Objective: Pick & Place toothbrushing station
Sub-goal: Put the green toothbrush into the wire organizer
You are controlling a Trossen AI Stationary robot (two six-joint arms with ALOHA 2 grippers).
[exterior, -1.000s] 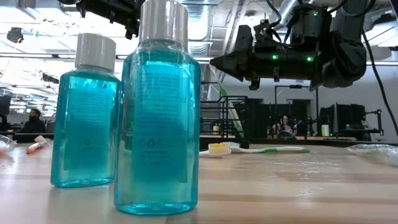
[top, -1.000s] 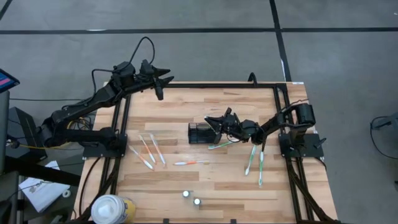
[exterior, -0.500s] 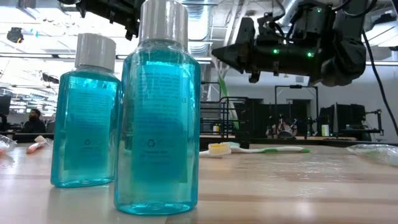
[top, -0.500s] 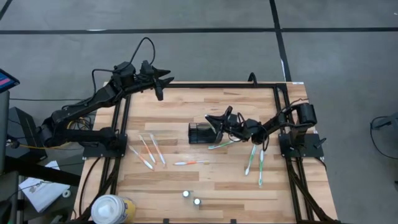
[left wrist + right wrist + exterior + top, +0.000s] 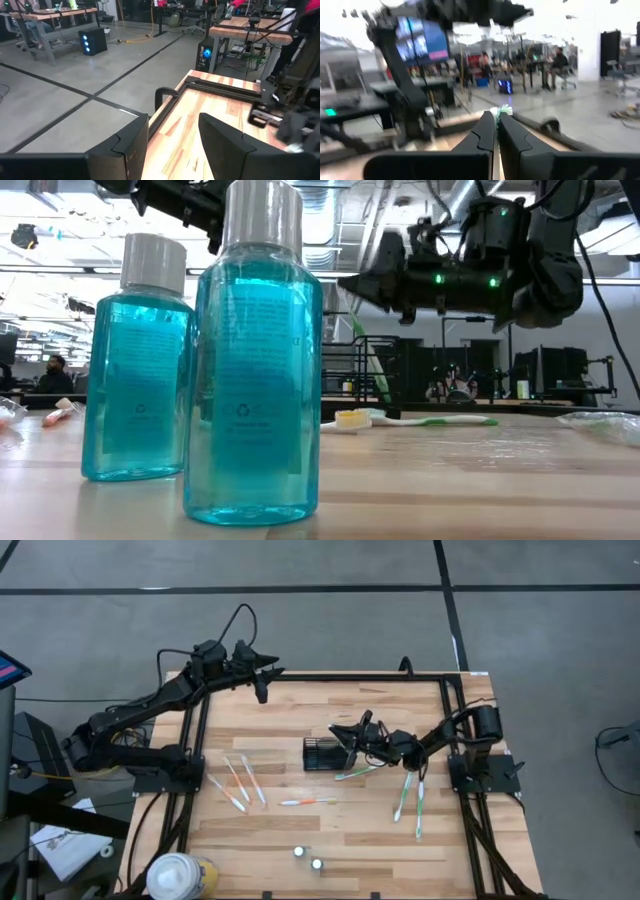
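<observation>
Shifted slightly: left end effector [image 5: 262, 675], jaws apart and empty, above the far edge of the table [image 5: 330, 830], well away from the black mesh holder [image 5: 318, 754]. Right end effector [image 5: 343, 733], closed on a green-bristled toothbrush [image 5: 501, 110], apparently, hangs just over the holder. Holder: mid-table. Loose toothbrushes [image 5: 240, 782] lie on the wood planks either side of it. Room beyond: grey concrete floor [image 5: 330, 565], desks, seated people.

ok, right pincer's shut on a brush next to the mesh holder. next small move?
Probably ease the right pincer over the black mesh holder, tipping the brush more upright before releasing. The pincer is clamped on a green-bristled toothbrush, which hangs slanted by the holder's edge with its handle trailing toward the table, its lower end already inside. The left pincer waits at the far edge.
</observation>
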